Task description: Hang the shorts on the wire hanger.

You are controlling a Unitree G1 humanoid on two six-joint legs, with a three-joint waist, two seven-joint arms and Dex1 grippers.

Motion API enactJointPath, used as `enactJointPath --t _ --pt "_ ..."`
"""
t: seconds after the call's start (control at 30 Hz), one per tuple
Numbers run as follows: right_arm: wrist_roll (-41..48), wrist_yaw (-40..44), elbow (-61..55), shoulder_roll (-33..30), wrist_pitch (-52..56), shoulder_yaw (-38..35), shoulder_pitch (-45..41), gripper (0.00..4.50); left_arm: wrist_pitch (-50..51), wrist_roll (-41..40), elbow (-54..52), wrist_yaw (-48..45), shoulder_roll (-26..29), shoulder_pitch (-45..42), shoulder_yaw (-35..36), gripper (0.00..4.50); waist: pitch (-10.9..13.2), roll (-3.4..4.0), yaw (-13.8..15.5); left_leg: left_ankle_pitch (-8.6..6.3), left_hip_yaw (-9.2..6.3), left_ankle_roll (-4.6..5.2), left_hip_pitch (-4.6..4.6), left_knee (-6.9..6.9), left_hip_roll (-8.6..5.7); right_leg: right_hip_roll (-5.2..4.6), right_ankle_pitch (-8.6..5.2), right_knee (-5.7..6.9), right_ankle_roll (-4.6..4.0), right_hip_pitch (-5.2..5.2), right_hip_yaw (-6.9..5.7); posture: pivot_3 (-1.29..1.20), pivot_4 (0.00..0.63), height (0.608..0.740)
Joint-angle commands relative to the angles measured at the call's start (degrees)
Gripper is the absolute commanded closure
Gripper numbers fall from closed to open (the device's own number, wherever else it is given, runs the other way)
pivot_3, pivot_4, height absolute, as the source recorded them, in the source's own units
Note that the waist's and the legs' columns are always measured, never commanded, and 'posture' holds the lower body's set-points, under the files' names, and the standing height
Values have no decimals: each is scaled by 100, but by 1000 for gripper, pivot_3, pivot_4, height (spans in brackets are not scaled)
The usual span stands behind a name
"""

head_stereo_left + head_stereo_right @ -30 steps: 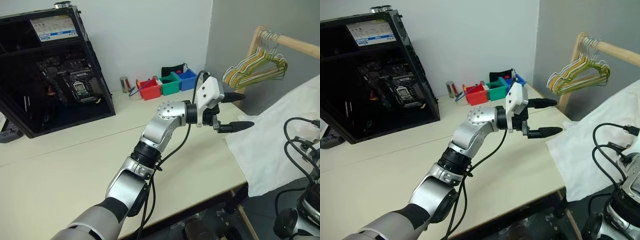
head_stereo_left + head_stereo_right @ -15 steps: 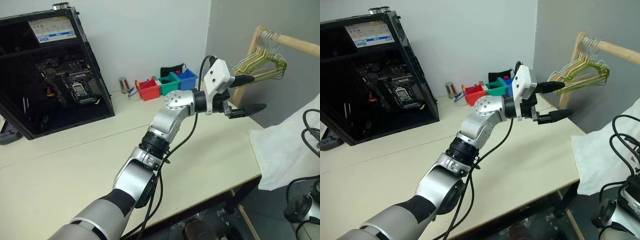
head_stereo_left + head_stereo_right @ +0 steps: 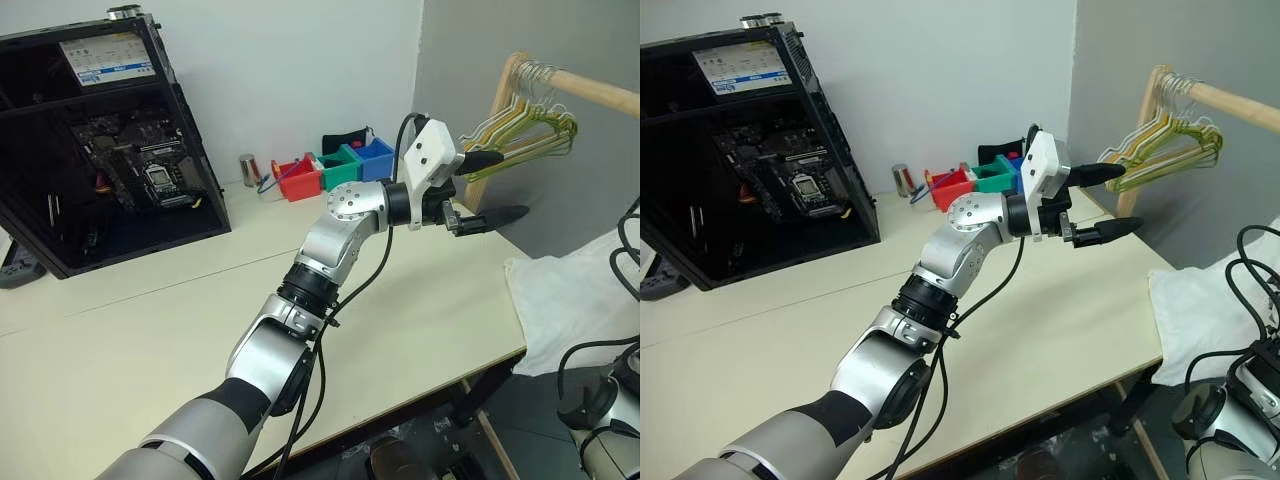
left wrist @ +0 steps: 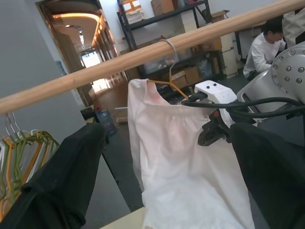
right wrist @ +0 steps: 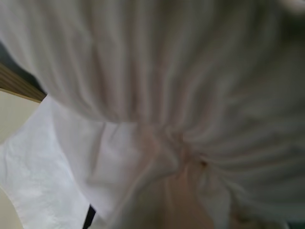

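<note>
One shorts [image 4: 181, 157] on one wire hanger [image 4: 167, 78], left claw [image 3: 488, 187] spread.

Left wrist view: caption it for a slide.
White shorts hang on a wire hanger from the wooden rail, framed by the open left claw.

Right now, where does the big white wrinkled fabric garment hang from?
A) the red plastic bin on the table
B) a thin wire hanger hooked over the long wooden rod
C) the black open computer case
B: in the left wrist view the white shorts hang from a wire hanger whose hook sits over the wooden rod, with the lower cloth reaching the table edge.
</note>
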Motion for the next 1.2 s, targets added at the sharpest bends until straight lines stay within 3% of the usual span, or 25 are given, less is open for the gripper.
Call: enactJointPath --t 0.03,0.17,0.3,0.57,0.73,0.87,1.03,1.2 --pt "2 -52 -208 18 40 103 -142 1883 -115 -25 -58 6 36 -123 147 0 0 0 0 0 0 0 0 0 0 0 0 0 0 0 0 -426 0 740" --pt "-88 -100 -437 103 40 201 -73 1004 -118 -22 -54 1 63 -132 146 0 0 0 1 0 0 0 0 0 0 0 0 -1 0 1 0 -426 0 740" --pt "-551 -297 -1164 -74 40 908 242 62 -129 -8 -31 -31 188 -155 186 0 0 1 3 0 -4 0 0 0 0 0 -1 -1 1 1 -2 -421 0 740" --pt "-2277 -351 -2775 915 40 1850 -58 27 -59 48 -52 -43 559 -60 240 0 -1 2 -6 -4 -13 -8 2 -1 4 2 -3 -2 5 0 -6 -422 0 740" --pt "-2570 106 -2800 1008 40 2646 -556 27 272 6 -192 177 826 52 381 0 -2 6 -13 -5 -19 -9 4 0 2 1 -3 0 5 -2 -5 -420 0 740" --pt "-1750 548 -2823 1307 -65 3317 -946 27 815 -51 -606 784 1202 388 780 0 -2 5 -24 -5 -32 -10 5 -1 0 0 -3 1 5 -3 -6 -369 0 740" --pt "-739 910 -2182 1928 -1134 3631 -609 27 1808 32 -1870 1791 1842 1455 1289 0 -7 8 8 -7 -89 -13 20 -12 -3 6 -2 15 3 -15 8 -286 0 740" --pt "-315 682 -1573 2255 -2319 3938 -301 27 2383 178 -2882 2445 2306 2388 1526 0 -6 4 400 -6 -131 -14 3 -12 -50 -1 15 42 -26 -49 16 -202 0 740"
